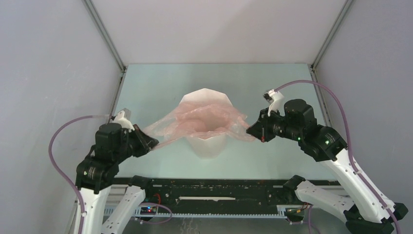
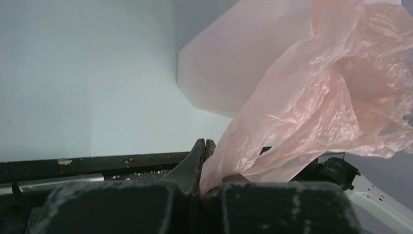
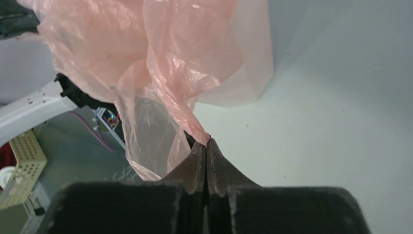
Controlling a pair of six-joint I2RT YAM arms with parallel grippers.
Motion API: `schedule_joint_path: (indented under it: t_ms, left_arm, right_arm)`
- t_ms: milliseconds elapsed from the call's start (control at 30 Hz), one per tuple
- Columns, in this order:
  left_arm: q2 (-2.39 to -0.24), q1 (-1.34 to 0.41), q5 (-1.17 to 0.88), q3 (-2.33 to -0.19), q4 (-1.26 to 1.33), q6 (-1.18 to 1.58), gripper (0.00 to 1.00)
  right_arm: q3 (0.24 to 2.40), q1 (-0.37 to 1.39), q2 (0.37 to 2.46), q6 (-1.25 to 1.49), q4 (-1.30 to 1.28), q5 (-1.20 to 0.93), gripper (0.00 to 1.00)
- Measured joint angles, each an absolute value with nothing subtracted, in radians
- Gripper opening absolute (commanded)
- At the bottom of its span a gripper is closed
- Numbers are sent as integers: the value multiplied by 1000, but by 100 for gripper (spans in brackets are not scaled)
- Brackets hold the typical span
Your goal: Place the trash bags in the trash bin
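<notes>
Translucent pale-pink plastic trash bag (image 1: 202, 122) drapes over the mouth of your white faceted plastic bin (image 1: 209, 146) at centre frame, stretched between 2 grippers. Your left gripper (image 1: 152, 142) pinches its lower-left edge, your right gripper (image 1: 251, 130) the right edge — both jaws clamped tight on the film.

Top view: fixed, high above near edge, looks down and forward over table (image 1: 156, 87). Wide and far. White bin (image 1: 210, 146) and pink bag (image 1: 199, 122) sit mid-frame.

Left wrist view: sits just behind left gripper (image 2: 204, 145), looks forward past it at bin wall. Very near, bag fills right half.

Right wrist view: just behind right gripper (image 3: 206, 142), equally near, faces bag and bin from opposite side.

All three share bag, bin, table.
</notes>
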State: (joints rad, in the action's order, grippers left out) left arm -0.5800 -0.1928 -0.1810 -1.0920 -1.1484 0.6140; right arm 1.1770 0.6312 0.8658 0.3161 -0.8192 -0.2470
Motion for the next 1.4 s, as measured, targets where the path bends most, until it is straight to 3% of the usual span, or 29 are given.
schedule_joint_path:
  t_ms: [333, 567, 667, 800, 900, 1100, 1200, 1400]
  left_arm:
    - [-578, -193, -178, -990, -1207, 638, 0]
    - [-666, -193, -152, -985, -1126, 632, 2]
    - [-755, -192, -157, -996, -1066, 627, 10]
    - [-805, -191, -169, -1004, -1014, 609, 38]
    - [-772, -191, -180, -1027, -1013, 590, 53]
    - [-648, -191, -183, -1100, -1089, 558, 83]
    - [-601, -191, -168, -1142, -1133, 554, 90]
    - [-548, -191, -60, -1267, -1241, 551, 96]
  right_arm:
    - [1070, 624, 789, 289, -829, -189, 1]
    - [1023, 546, 855, 311, -786, -149, 17]
    - [1023, 537, 913, 321, -733, -167, 24]
    - [1024, 536, 957, 329, -695, -194, 44]
    - [1028, 536, 950, 327, -698, -218, 59]
    - [1097, 536, 882, 301, -774, -250, 73]
    - [1171, 536, 837, 289, -823, -249, 74]
    - [1298, 536, 834, 258, -861, -236, 79]
